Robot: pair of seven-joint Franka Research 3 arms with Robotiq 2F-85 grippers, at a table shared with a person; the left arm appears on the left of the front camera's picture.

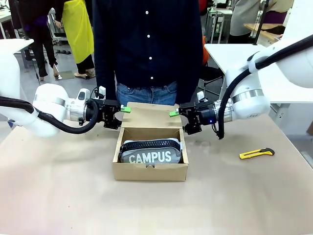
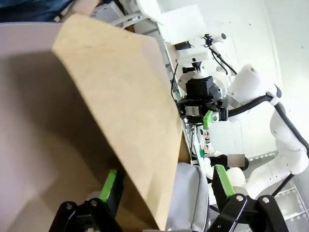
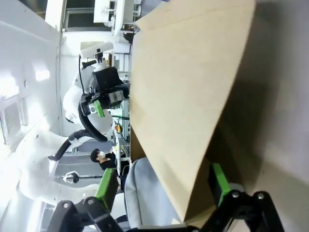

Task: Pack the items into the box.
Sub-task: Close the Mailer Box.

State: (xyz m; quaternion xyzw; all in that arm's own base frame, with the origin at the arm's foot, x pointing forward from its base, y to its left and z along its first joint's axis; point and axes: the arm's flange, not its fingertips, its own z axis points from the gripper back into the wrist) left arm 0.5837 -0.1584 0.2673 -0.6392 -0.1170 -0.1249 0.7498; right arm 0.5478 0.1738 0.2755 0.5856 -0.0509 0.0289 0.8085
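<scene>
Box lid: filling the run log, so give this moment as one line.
pouch: in box | lid: raised | left pincer: open, straddling lid edge | right pincer: open, straddling lid edge

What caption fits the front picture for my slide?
Left gripper and right gripper, both open, flank the raised lid of the box; pouch inside.

Shallow brown cardboard box (image 1: 150, 172) sits open mid-table (image 1: 58, 196), its hinged flap lid (image 1: 151, 117) tilted up at the far side. Light grey soft pouch (image 1: 150, 155) with a black zipper lies inside, white CAMPUS lettering showing.
</scene>
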